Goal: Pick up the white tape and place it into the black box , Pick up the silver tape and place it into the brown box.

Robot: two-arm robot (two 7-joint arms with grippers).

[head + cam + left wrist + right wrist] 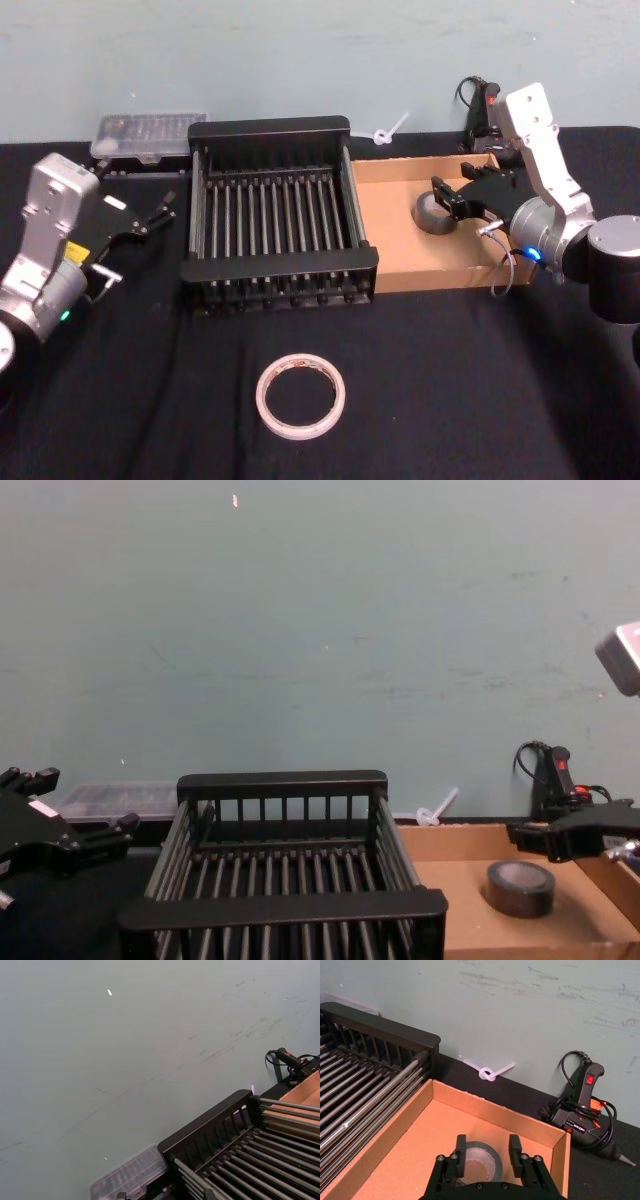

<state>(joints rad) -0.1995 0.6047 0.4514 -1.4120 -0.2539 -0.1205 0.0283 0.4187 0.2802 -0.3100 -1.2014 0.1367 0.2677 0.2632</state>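
The white tape [300, 397] lies flat on the black table, near the front and in front of the black box [275, 215]. The silver tape [432, 212] lies on the floor of the brown box [400, 185], which stands against the crate's right side. My right gripper [452, 200] hangs open just above the silver tape [479, 1160], with one of its fingers [461, 1152] on each side of the roll and neither touching it. The chest view shows the roll [520, 887] resting below the right gripper [545, 842]. My left gripper [150, 215] stays open at the left of the crate.
A clear plastic case [150, 135] sits behind the crate at the back left. A black glue gun [582, 1110] with its cord and a knotted white tie [487, 1072] lie by the wall behind the brown box. The wall stands close behind.
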